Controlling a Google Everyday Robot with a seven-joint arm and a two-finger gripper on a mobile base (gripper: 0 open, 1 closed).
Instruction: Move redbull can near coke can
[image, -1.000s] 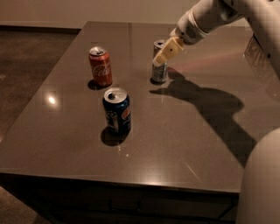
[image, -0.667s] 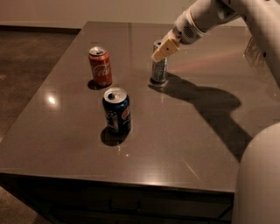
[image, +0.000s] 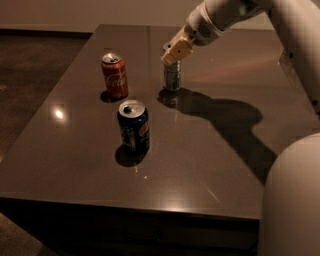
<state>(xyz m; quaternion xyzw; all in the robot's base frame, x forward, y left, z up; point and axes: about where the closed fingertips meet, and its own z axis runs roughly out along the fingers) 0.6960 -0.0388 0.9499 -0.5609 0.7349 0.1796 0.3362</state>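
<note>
The redbull can (image: 172, 77) is slim and silver-grey and stands upright at the far middle of the dark table (image: 200, 165). My gripper (image: 175, 52) comes down from the upper right and is shut on the can's top. I cannot tell whether the can's base rests on the table or hangs just above it. The coke can (image: 114, 76), red with white script, stands upright to the left of the redbull can with a clear gap between them.
A wider dark blue can (image: 133, 125) stands upright nearer the front, below and between the two cans. My white arm (image: 280, 30) crosses the upper right. My body (image: 292, 200) blocks the lower right corner. The floor lies beyond the table's left edge.
The gripper and the redbull can have moved a little to the left, towards the coke can. The coke can and the blue can have not moved.
</note>
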